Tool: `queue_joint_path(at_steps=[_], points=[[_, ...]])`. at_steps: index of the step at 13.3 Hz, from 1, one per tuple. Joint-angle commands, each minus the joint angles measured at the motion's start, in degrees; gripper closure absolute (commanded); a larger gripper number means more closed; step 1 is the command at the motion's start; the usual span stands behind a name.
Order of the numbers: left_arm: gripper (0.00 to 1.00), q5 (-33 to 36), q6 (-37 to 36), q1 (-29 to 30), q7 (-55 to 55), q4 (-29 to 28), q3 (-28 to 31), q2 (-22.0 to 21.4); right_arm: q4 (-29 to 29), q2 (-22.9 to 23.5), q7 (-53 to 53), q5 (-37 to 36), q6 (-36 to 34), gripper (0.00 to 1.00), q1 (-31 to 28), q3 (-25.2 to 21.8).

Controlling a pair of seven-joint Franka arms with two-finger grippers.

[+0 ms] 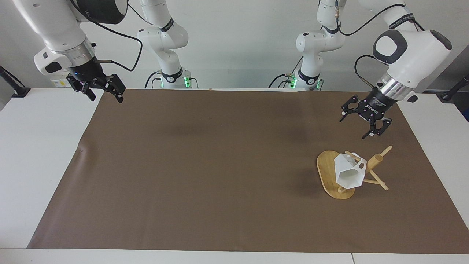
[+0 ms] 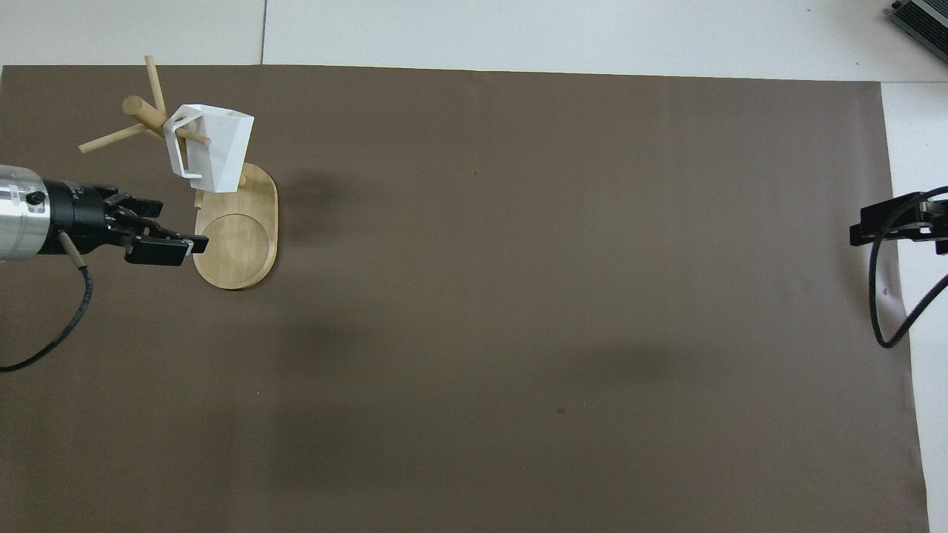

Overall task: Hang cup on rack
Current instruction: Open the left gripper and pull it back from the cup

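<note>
The white faceted cup (image 1: 348, 174) hangs by its handle on a peg of the bamboo rack (image 1: 326, 168), free of both grippers. In the overhead view the cup (image 2: 215, 152) hangs over the rack's oval base (image 2: 237, 248). My left gripper (image 1: 353, 128) is open and empty, raised in the air over the mat beside the rack's base; it also shows in the overhead view (image 2: 178, 223). My right gripper (image 1: 106, 98) is open and empty, waiting high over the mat's corner at the right arm's end; its tip shows in the overhead view (image 2: 866, 229).
A brown mat (image 1: 220, 165) covers most of the white table (image 1: 36, 146). The rack's bare pegs (image 1: 383, 151) stick out toward the left arm's end of the table. A black cable (image 2: 885, 296) hangs from the right gripper.
</note>
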Motion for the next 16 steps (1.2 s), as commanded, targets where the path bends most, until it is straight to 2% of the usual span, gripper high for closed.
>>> queue_joint_path(at_steps=[1,4,9,11,14,16], points=[[0.00,2.7,-1.3,0.8,7.5,1.8,-0.4,-0.4,-0.5,-0.4,-0.2,0.3,-0.1,0.00,-0.2,0.0],[0.00,3.0,-1.9,0.9,22.7,3.0,-0.3,-0.6,-0.5,-0.4,-0.2,0.3,-0.1,0.00,-0.2,0.0],[0.00,3.1,-6.9,0.9,50.2,5.4,0.1,-0.8,-0.5,-0.4,-0.2,0.3,-0.1,0.00,-0.2,0.0],[0.00,3.2,-8.7,0.9,57.1,7.0,0.2,-0.7,-0.5,-0.4,-0.2,0.3,-0.1,0.00,-0.2,0.0],[0.00,7.9,-12.0,0.6,66.2,8.6,-0.1,-0.7,-0.5,-0.4,-0.2,0.3,-0.1,0.00,-0.2,0.0],[0.00,8.2,-11.9,0.6,73.9,8.8,0.0,-0.7,-0.5,-0.4,-0.2,0.3,-0.1,0.00,-0.2,0.0]])
